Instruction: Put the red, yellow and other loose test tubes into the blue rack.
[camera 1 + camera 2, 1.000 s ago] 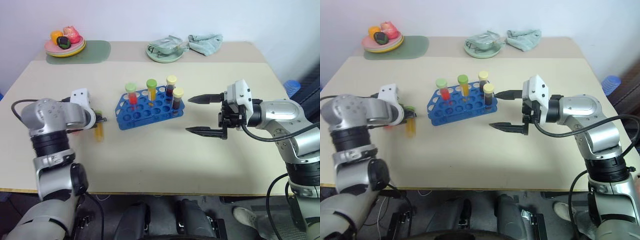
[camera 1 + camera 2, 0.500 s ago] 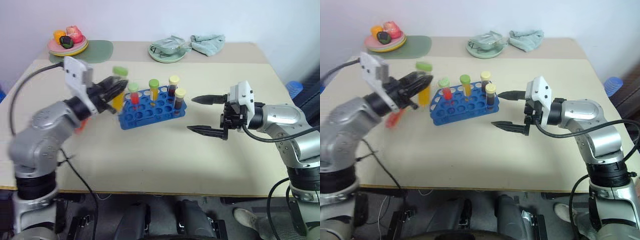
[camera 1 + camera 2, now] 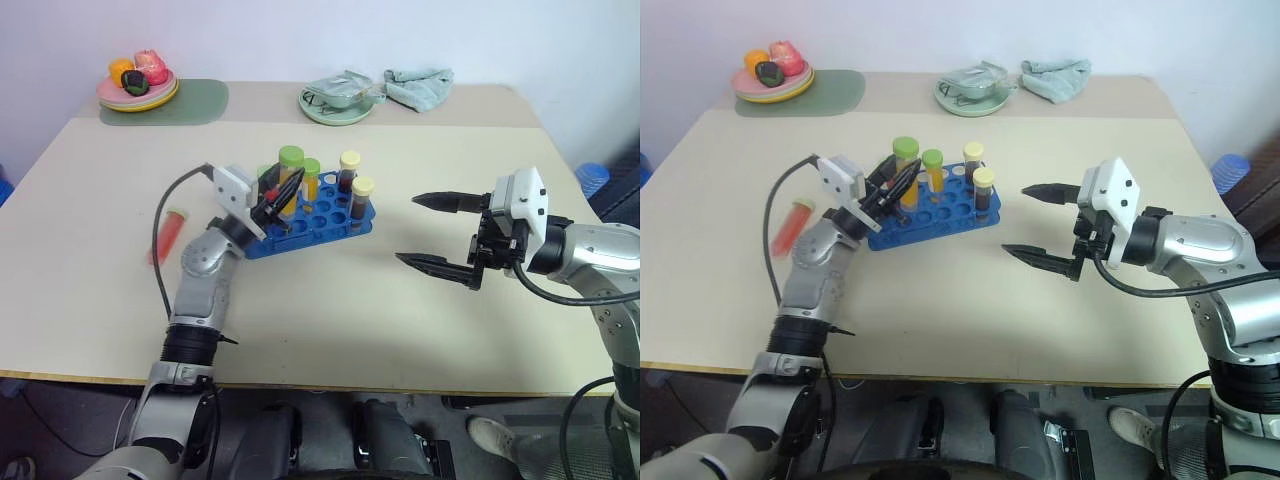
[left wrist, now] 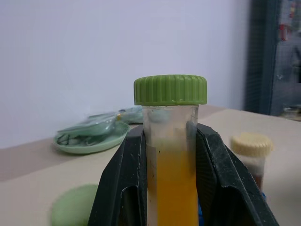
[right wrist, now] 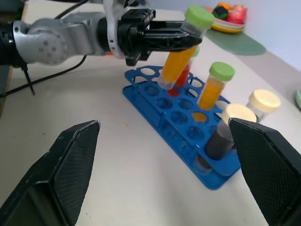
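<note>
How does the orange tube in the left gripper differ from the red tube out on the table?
The orange tube is clamped in the left gripper above the blue rack, about upright; the red tube lies flat on the table, left of the rack. One holds orange-yellow liquid, the other red. Both are clear.

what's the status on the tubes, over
Left gripper shut on orange tube, about upright over blue rack. Right gripper open, empty. Red tube loose on table.

Beige table [image 3: 330, 310], blue rack [image 3: 325, 222], red tube [image 3: 168, 232]
</note>
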